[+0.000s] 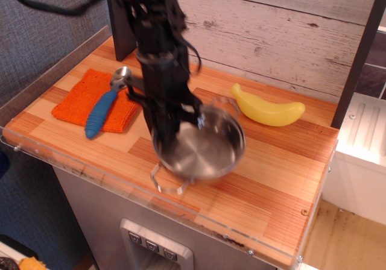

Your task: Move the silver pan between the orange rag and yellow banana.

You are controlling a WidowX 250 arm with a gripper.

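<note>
Gripping the near-left rim of the silver pan (202, 148), the gripper (170, 138) hung from a dark, motion-blurred arm (158, 53) and held the pan tilted, its open side facing up and toward the counter's front edge. The pan hung over the middle of the wooden counter (283, 179), toward the front edge, with one wire loop handle (169, 182) hanging toward that edge. The orange rag (77, 99) lay near the left edge, carrying a blue-handled spoon (104, 109). The yellow banana (268, 109) lay toward the back right corner, apart from the pan.
</note>
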